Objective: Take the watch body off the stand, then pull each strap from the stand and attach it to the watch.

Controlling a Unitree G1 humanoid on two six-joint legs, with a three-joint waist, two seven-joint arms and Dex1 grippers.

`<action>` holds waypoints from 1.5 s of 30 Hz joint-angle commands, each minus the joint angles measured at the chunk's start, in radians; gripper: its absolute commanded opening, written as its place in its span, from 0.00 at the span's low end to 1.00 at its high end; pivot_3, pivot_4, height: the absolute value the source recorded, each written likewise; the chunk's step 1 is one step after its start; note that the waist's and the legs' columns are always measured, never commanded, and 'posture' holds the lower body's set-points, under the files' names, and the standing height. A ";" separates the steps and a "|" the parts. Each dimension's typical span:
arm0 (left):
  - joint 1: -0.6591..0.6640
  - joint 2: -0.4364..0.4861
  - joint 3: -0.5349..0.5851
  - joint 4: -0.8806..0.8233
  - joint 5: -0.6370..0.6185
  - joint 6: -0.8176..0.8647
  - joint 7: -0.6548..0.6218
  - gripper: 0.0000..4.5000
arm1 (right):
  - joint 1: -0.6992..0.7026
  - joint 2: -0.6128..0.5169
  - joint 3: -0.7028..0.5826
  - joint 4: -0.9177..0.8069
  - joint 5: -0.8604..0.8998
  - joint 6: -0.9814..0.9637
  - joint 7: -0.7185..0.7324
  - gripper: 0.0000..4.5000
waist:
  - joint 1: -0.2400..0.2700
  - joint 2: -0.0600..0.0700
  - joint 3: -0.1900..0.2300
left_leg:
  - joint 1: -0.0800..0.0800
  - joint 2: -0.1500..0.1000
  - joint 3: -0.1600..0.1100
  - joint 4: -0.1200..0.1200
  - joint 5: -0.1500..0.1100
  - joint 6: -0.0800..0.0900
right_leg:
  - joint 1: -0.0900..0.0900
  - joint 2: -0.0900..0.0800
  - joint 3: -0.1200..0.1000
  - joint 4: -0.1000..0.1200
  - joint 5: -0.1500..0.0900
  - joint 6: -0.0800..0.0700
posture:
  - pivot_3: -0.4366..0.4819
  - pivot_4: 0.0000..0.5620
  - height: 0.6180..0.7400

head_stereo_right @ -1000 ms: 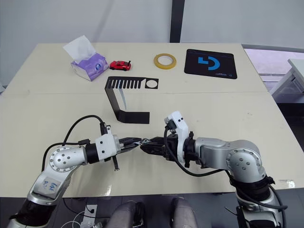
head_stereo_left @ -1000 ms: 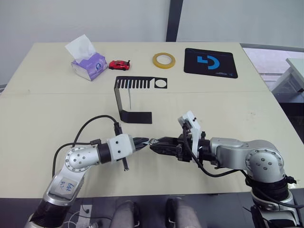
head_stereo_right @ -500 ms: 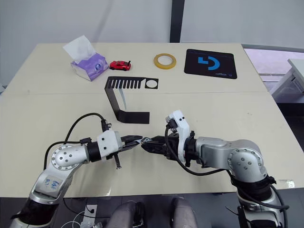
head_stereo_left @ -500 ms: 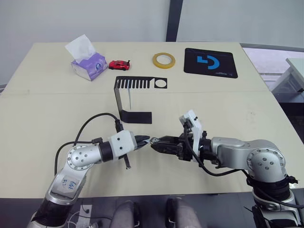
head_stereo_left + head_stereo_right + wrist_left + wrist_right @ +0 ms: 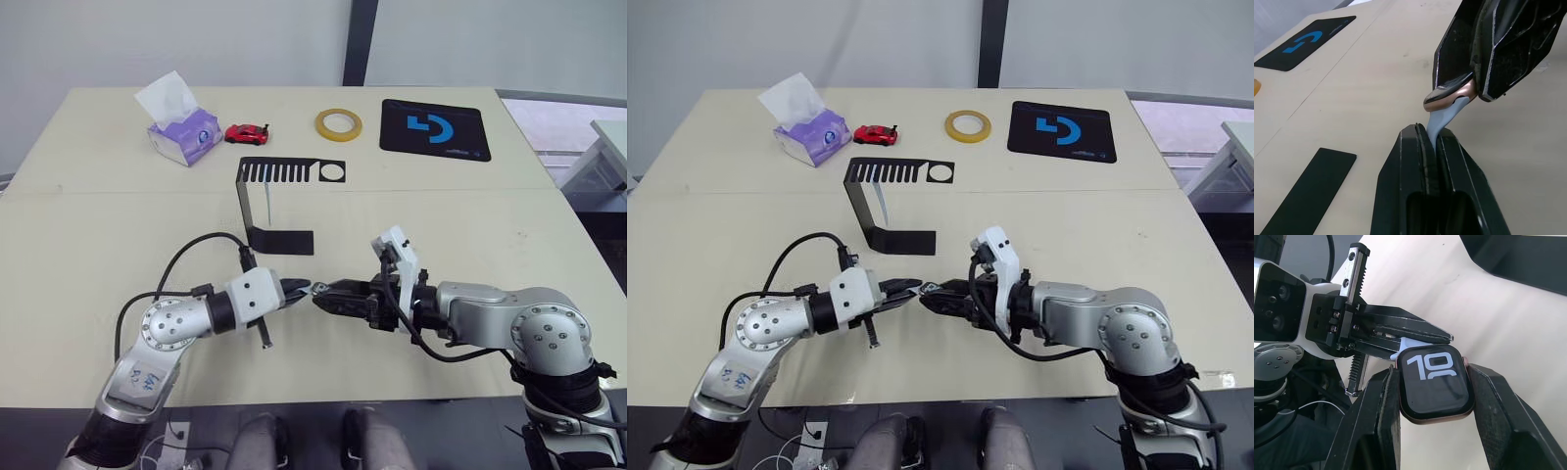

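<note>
Nearest the robot, the two arms meet tip to tip over the near middle of the table point(image 5: 88, 225). The right gripper point(image 5: 1432, 396) is clamped on the watch body point(image 5: 1434, 382), one finger on each side edge, the lit screen with its white digits facing the wrist camera. The left gripper point(image 5: 1431, 147) is pinched on a strap point(image 5: 1442, 122), a pale blue-grey band whose free end juts from the fingertips and meets the edge of the case.

What the coming move turns on is that the strap lies directly left of the watch, its long axis running left to right along the line of both grippers and aimed into the case's left edge. In the left wrist view the strap tip sits against the underside of the rim, slightly bent. I judge the attaching to be in hand but not finished; whether the end is seated in its slot cannot be told. The left arm is the one placed to press it home.

Beyond the grippers stands the stand point(image 5: 265, 201); a second pale strap seems to hang by its upright. Farther off lie a tissue box point(image 5: 182, 132), a red toy car point(image 5: 245, 133), a tape roll point(image 5: 337, 124) and a black mat point(image 5: 435, 129).
</note>
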State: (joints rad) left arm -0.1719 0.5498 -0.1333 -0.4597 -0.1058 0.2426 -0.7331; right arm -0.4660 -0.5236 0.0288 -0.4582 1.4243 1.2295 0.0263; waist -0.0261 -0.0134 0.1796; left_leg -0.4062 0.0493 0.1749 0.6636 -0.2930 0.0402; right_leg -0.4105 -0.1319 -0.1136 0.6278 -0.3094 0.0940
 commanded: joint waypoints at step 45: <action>-0.032 -0.035 -0.042 -0.078 0.021 0.056 0.037 0.00 | -0.007 -0.006 0.034 -0.024 0.090 -0.008 -0.009 0.37 | 0.000 0.000 0.000 | 0.000 0.000 0.000 0.000 0.000 0.000 | 0.000 0.000 0.000 0.000 0.000 0.000 | 0.48 0.27 1.00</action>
State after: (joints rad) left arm -0.1904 0.5220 -0.1659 -0.4713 -0.0710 0.3185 -0.6936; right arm -0.4649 -0.5398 0.0380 -0.4480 1.4520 1.2223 -0.0025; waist -0.0259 -0.0133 0.1796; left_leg -0.4063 0.0494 0.1748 0.6635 -0.2930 0.0402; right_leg -0.4105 -0.1321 -0.1136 0.6276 -0.3094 0.0940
